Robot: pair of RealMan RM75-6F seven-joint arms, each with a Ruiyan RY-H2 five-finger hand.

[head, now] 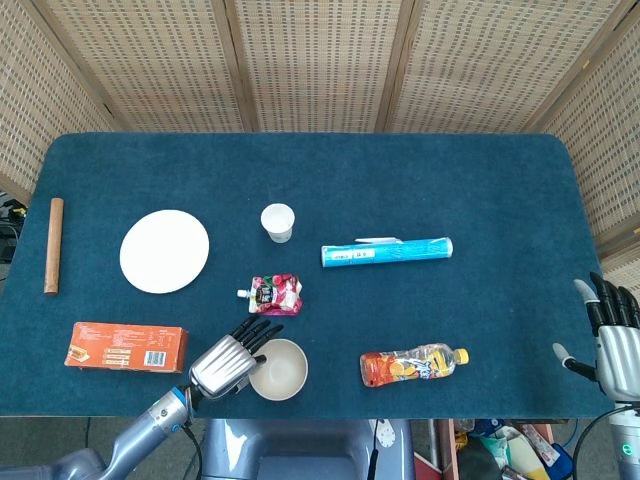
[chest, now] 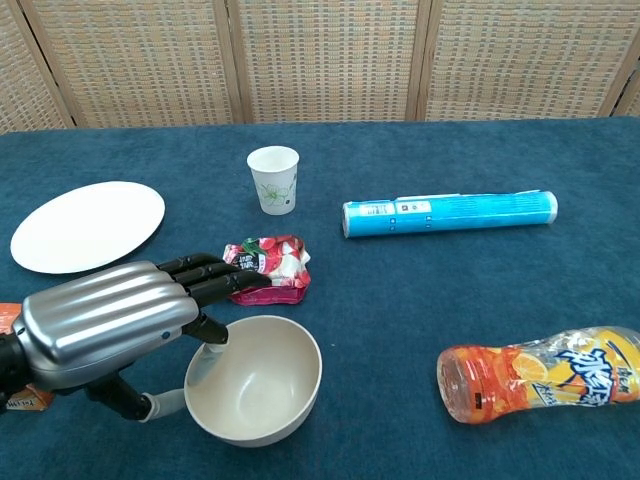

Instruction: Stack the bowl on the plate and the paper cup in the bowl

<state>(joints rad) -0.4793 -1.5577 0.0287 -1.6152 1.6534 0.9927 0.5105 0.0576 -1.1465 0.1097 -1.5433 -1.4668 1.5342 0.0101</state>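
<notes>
Left hand (head: 228, 362) is down at the front edge of the tabletop (head: 480, 180), left of centre, right up against the bowl (head: 280, 370). Chest view shows the fingers (chest: 205, 278) stretched out over the bowl's left rim w/ the thumb tucked down by the outer wall; can't tell if it's actually pinching the rim or just touching it. Bowl sits upright on the cloth, mouth up, nothing inside.

Plate (head: 165, 251) lies flat toward the left side, mid-depth, well apart from the bowl. Paper cup (head: 278, 222) stands upright just right of the plate, a bit further back, approx centre-left of the tabletop.

Right hand (head: 612, 340) is off past the right edge near the front corner, fingers spread and pointing up, holding nothing.

Other bits: red-and-white snack pouch (head: 273, 294) lying just behind the bowl, betw. it and the cup. Blue tube (head: 387, 252) on its side near the middle, long axis running left-right. Orange drink bottle (head: 413, 365) on its side near the front edge, right of the bowl, cap pointing right. Orange box (head: 127, 346) flat at the front-left, just beside the left hand. Brown wooden stick (head: 53, 246) along the left edge, pointing front-to-back.
</notes>
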